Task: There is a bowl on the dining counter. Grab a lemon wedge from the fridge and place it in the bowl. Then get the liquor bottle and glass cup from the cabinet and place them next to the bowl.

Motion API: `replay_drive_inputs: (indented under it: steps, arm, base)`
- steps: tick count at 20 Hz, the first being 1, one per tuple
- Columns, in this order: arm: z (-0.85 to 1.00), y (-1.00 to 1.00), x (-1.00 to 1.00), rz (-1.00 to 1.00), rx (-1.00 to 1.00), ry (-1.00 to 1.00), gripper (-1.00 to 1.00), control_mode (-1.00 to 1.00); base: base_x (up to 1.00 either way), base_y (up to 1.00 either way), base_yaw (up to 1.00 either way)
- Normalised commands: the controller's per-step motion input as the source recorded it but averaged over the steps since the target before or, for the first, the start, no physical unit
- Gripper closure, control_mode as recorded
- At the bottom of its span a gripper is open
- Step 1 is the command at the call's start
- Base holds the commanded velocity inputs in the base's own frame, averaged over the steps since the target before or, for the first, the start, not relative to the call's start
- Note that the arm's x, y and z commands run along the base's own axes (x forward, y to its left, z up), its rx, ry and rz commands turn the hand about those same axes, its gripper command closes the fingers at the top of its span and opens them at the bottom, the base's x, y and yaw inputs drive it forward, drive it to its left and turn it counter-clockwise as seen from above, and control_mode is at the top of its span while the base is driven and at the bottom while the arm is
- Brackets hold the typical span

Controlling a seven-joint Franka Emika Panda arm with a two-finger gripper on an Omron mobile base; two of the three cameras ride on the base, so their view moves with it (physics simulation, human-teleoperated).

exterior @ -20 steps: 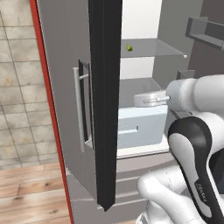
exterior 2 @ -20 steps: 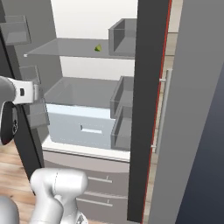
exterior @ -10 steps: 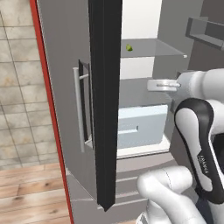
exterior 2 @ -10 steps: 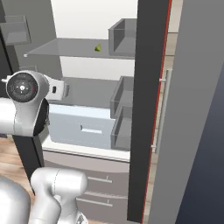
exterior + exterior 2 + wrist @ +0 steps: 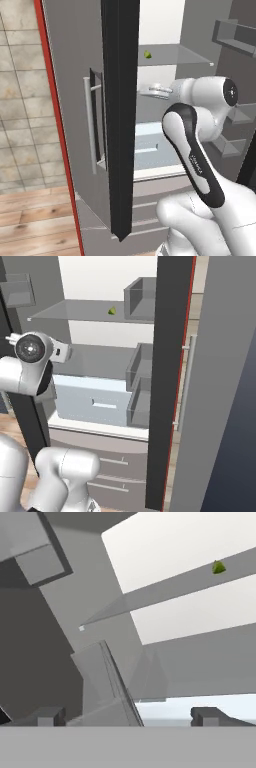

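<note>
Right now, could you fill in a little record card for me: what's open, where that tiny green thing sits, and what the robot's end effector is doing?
fridge: doors open, shelves and drawers showing
lemon wedge: on the upper glass shelf, alone
end effector: open, holding nothing, below the shelf level, apart from the wedge
pale drawer: closed, under the lower shelf

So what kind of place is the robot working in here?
Most likely a kitchen: it faces an open fridge with a glass shelf holding a lemon wedge, a pale drawer below, beside a tiled wall.
</note>
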Motion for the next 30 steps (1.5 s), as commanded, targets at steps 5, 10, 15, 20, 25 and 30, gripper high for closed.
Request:
replay_drive_inputs:
  steps: [5,10,15,20,25,30]
  arm:
    - [-0.01,0.54,0.54,0.0,0.06,0.0,-1.0,-1.0]
    - [0.0,0.65,0.0,0.0,0.06,0.0,-1.0,-1.0]
    - [0.0,0.81,-0.22,0.03,0.05,0.0,-1.0,-1.0]
    - [0.06,1.0,-0.79,0.06,0.01,0.0,-1.0,-1.0]
    - [0.19,1.0,-0.88,0.02,0.0,0.0,-1.0,-1.0]
    - [0.36,0.77,-0.51,-0.01,0.0,0.0,-1.0,-1.0]
  base:
    - [0.0,0.0,0.0]
    - [0.0,0.0,0.0]
    - [0.0,0.0,0.0]
    - [0.0,0.0,0.0]
    - [0.0,0.0,0.0]
    - [0.0,0.0,0.0]
